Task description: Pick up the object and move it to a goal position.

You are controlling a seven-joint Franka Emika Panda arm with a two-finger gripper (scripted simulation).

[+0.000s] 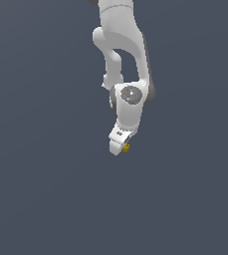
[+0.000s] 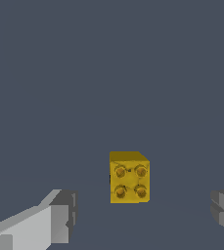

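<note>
Tool [image 2: 143,219] apart around studded object [image 2: 129,177]

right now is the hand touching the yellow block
Apart. The wrist view shows the yellow block between the hand's fingers, with clear gaps on both sides.

Yellow object [image 2: 129,177] (four studs) sits between the gripper [image 2: 143,215] fingers; untouched

The small yellow-gold studded block [image 2: 129,177] looks like smooth, faintly glossy plastic (its four round studs catch a darker sheen). The white-and-grey gripper [image 2: 143,217] has matt, smooth plastic-like shells. The dark slate ground [image 1: 41,189] is flat and matt.
</note>
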